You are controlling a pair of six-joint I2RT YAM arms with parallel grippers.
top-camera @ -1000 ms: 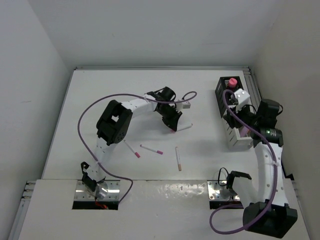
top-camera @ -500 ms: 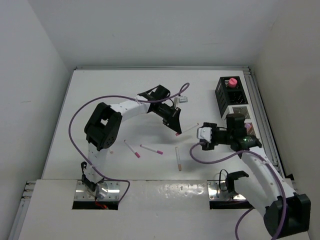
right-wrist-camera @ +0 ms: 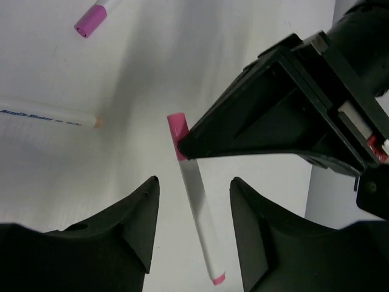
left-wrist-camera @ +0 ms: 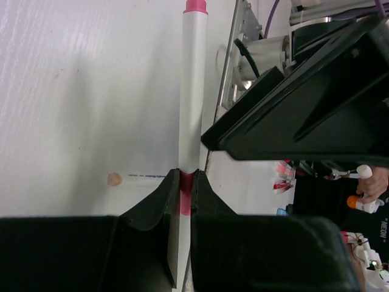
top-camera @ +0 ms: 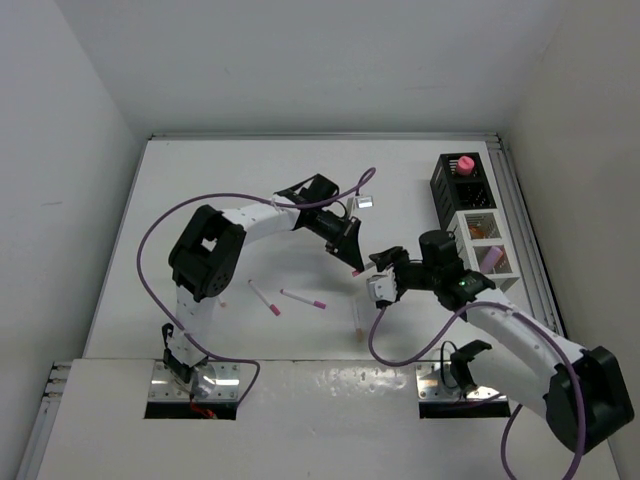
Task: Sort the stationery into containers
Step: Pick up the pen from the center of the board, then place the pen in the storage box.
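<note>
My left gripper [top-camera: 350, 260] is shut on the pink end of a thin white pen [left-wrist-camera: 193, 91], held well above the table. My right gripper [top-camera: 377, 272] is open and its fingers stand on either side of that pen [right-wrist-camera: 197, 213] without touching it. Four more white pens lie on the table [top-camera: 265, 298], [top-camera: 303, 298], [top-camera: 357, 320]. The black holder [top-camera: 447, 190] has a pink piece [top-camera: 465, 163] in it. Below it stands the white rack [top-camera: 470, 243] with small pieces in its compartments.
Purple cables loop over both arms. The containers sit against the table's right edge. In the right wrist view a white pen with a tan tip [right-wrist-camera: 48, 112] and a pink-capped pen end [right-wrist-camera: 91, 21] lie on the table beyond the fingers.
My right arm has swung left from the rack to the pen, its fingers now around it. The left gripper has shifted slightly right with the pen still in it.
</note>
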